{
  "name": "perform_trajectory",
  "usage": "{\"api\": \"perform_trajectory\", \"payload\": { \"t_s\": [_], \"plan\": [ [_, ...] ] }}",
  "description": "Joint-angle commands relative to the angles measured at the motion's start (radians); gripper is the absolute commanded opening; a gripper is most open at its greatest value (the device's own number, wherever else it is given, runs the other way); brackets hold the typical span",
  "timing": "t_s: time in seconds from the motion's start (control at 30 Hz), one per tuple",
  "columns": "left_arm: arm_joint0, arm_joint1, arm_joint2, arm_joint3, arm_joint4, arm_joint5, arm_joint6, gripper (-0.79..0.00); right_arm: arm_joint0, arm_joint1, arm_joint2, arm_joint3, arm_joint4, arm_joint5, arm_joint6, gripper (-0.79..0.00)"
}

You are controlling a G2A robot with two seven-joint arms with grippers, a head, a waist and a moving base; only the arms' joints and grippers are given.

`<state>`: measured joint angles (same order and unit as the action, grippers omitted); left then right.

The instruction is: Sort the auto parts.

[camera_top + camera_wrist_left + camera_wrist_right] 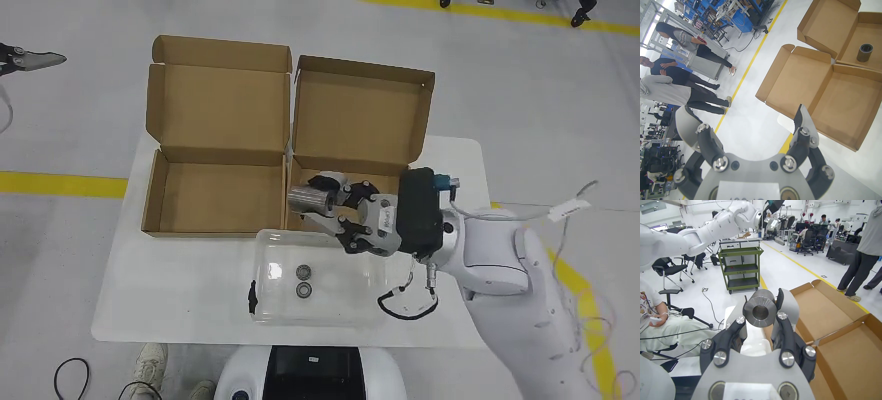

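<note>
right gripper (762, 298) clamps a metal cylinder (761, 311) above the right cardboard box (360, 120); left gripper (742, 113) hangs wide open beyond the table (460, 165).

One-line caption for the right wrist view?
Right gripper shut on a metal cylinder, held near open cardboard boxes.

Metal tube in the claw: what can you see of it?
The metal tube is a short, thick, grey, steel-looking cylinder with a round hole in its end face and a bevelled rim. It lies sideways, pinched between the right claw's two fingers, held in the air over the edge of a cardboard box.
</note>
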<state>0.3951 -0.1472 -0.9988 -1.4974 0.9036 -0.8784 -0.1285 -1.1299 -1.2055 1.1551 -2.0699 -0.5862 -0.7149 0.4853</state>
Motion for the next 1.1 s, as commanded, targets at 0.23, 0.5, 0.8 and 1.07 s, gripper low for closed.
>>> {"api": "perform_trajectory", "payload": {
  "t_s": [0.23,0.5,0.8,1.07],
  "plan": [
    [0.000,0.000,0.000,0.000,0.000,0.000,0.000,0.000,0.004,0.003,0.021,0.004,0.029,-0.029,-0.044,-0.785],
    [0.000,0.000,0.000,0.000,0.000,0.000,0.000,0.000,0.004,0.003,0.021,0.004,0.029,-0.029,-0.044,-0.785],
    [0.000,0.000,0.000,0.000,0.000,0.000,0.000,0.000,0.004,0.003,0.021,0.004,0.029,-0.029,-0.044,-0.785],
    [0.000,0.000,0.000,0.000,0.000,0.000,0.000,0.000,0.004,0.003,0.021,0.004,0.029,-0.029,-0.044,-0.785]
  ]
}}
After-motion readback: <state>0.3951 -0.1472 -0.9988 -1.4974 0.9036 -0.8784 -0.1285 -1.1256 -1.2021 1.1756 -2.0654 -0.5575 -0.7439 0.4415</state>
